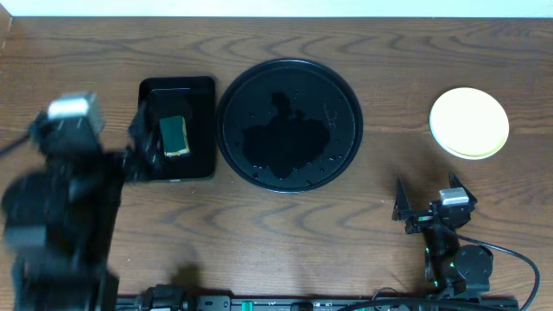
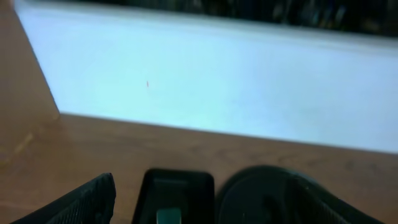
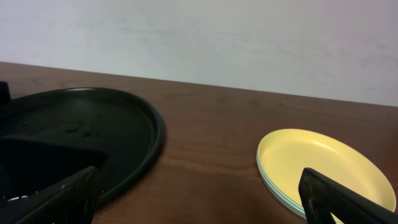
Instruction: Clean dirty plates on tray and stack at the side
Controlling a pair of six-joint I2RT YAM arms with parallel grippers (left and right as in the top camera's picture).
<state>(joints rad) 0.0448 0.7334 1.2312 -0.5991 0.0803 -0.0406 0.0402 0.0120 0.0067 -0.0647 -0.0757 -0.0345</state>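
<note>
Overhead view, with both wrist views. The right jaws stand spread wide and empty, low over the near right part of the bench [image 1: 285, 246]. In the right wrist view their two fingers [image 3: 62, 199] sit at the bottom corners of the picture with nothing between them.

The left jaws are likewise spread wide and hold nothing. In the blurred left wrist view they frame the far side of the bench from the bottom corners. From overhead the left arm [image 1: 52, 199] is a blurred dark mass at the left, its tip just beside the left edge of the rectangular black tray [image 1: 203, 130]. Whether the two touch cannot be told.

That tray holds a green sponge [image 1: 175, 136], which also appears as a small greenish shape [image 2: 168, 216] in the left wrist view.

Right of it, close by, lies the round black tray [image 1: 337, 78], glossy and raised at the rim. A darker irregular patch and small specks mark its floor.

The stack of plates [image 1: 469, 123] rests on the bench at the far right, well apart from the round tray and beyond the right jaws. The top plate is pale yellow. The right wrist view shows pale green rims [image 3: 273, 183] just under it, with the round tray [image 3: 93, 118] to the left.
</note>
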